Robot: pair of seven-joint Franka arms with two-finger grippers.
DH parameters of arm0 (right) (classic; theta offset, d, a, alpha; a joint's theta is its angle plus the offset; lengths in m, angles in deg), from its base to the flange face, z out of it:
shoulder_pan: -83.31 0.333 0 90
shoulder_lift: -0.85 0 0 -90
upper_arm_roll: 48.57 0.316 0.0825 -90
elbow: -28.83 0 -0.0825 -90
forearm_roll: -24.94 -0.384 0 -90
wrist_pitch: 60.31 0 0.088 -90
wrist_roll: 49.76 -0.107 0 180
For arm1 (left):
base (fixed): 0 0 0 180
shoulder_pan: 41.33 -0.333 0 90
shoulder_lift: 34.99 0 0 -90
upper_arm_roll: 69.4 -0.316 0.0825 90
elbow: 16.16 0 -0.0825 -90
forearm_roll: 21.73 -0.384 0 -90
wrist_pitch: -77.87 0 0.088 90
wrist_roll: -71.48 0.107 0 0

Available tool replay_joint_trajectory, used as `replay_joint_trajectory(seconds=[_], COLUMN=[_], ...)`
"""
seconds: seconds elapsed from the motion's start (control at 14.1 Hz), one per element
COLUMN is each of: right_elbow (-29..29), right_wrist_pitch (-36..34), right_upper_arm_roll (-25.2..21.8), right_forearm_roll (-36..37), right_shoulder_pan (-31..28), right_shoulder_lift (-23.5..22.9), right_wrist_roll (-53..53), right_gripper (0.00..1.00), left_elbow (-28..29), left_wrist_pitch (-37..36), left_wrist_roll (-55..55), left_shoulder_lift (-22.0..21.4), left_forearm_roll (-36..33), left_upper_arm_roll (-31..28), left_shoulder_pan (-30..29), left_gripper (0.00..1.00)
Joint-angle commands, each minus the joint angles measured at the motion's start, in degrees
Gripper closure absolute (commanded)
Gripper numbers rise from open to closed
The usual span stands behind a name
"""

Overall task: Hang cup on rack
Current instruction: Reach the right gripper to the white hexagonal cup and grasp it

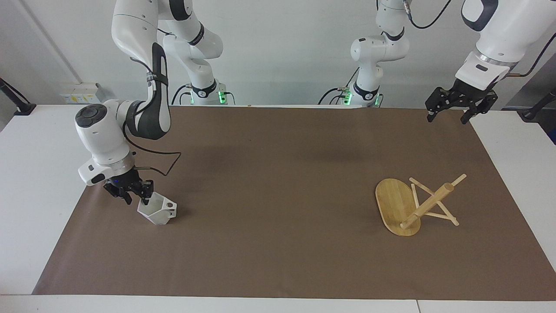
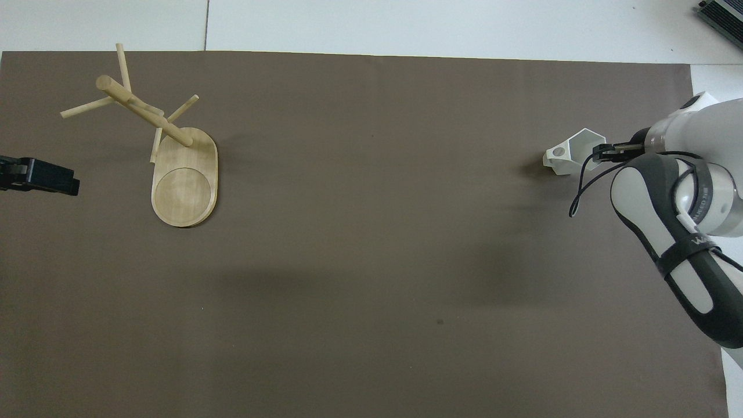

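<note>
Overhead view puts the cup (image 2: pixel 572 152) at about three o'clock on the brown mat (image 2: pixel 371 261), toward the right arm's end of the table, with its blocky handle turned toward the middle. It rests upright on the mat, mouth up. The right gripper (image 1: pixel 137 198) is down at the cup's rim — one finger looks to dip inside the mouth, one outside, narrowed about the wall, though whether they truly pinch it I cannot tell. Over at nine o'clock the rack (image 2: pixel 174 157) stands upright, post and pegs rising off its oval base. The left gripper (image 1: pixel 449 116) waits spread wide, raised over the mat's left edge — well apart from the rack.
</note>
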Motion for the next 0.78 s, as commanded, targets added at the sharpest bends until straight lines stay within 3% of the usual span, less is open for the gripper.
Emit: replay_joint_trajectory(seconds=[0.0, 0.71], right_elbow=[0.7, 0.4], right_wrist_pitch=[0.7, 0.6], right_upper_arm_roll=[0.5, 0.8], right_forearm_roll=[0.2, 0.2], right_shoulder_pan=[-0.4, -0.3], right_shoulder_lift=[0.5, 0.5], right_wrist_roll=[-1.1, -1.1], right_gripper=[0.62, 0.93], left_elbow=[1.1, 1.1], left_wrist_pitch=[-0.5, -0.5], left_wrist_roll=[-0.4, -0.4], left_shoulder_lift=[-1.1, -1.1], left_forearm_roll=[-1.0, -1.0], left_upper_arm_roll=[0.2, 0.2], left_shoulder_pan=[-0.3, -0.3], left_gripper=[0.00, 0.00])
